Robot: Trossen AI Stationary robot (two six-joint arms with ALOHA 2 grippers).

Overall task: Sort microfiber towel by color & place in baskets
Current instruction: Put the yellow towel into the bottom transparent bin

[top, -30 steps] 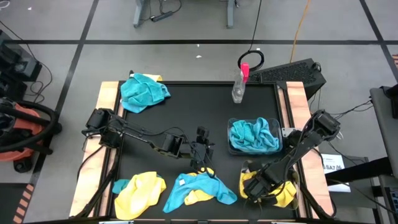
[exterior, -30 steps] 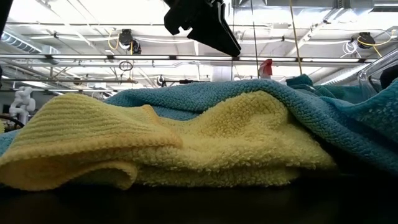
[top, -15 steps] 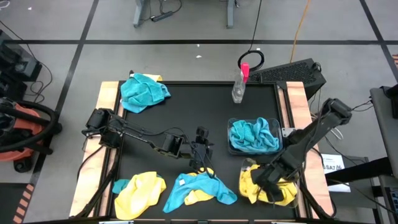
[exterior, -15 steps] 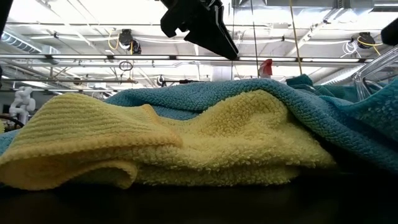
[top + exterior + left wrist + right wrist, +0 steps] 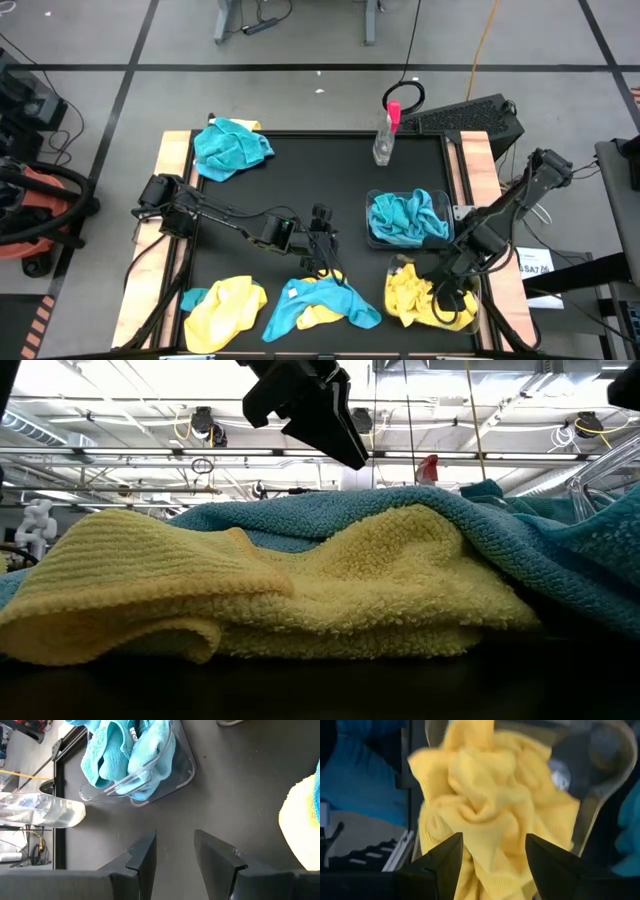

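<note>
the left gripper [image 5: 322, 252] hangs over the black mat [image 5: 310, 180] near the table's middle, just above the blue-and-yellow pile [image 5: 320, 303] at the near edge; its fingers [image 5: 142, 857] are spread with bare mat between them, holding nothing; in the low view it [image 5: 318, 415] shows dark above the yellow towel [image 5: 330, 595] and the blue towel [image 5: 500, 530] draped over it.

the right gripper [image 5: 447, 285] sits above the near basket [image 5: 397, 268] at the table's right, over the bunched yellow towel [image 5: 425, 300] that fills it and spills past its rim; its fingers [image 5: 442, 862] stand apart with the yellow cloth [image 5: 490, 815] below them, nothing pinched; the clear wall of the tub [image 5: 610, 770] curves beside the cloth.

the far basket [image 5: 375, 195] lies just behind the near one, packed with blue towels [image 5: 408, 218]; from the left wrist the same tub [image 5: 177, 770] shows with blue cloth [image 5: 117, 750] bulging over its rim, the spray bottle [image 5: 42, 810] near it.

loose towels on the table: a blue one [image 5: 230, 148] at the far left corner; a yellow one [image 5: 225, 308] at the near left with a blue scrap [image 5: 193, 297] under its edge; the spray bottle [image 5: 385, 135] stands behind the far basket, well apart from the grippers.
</note>
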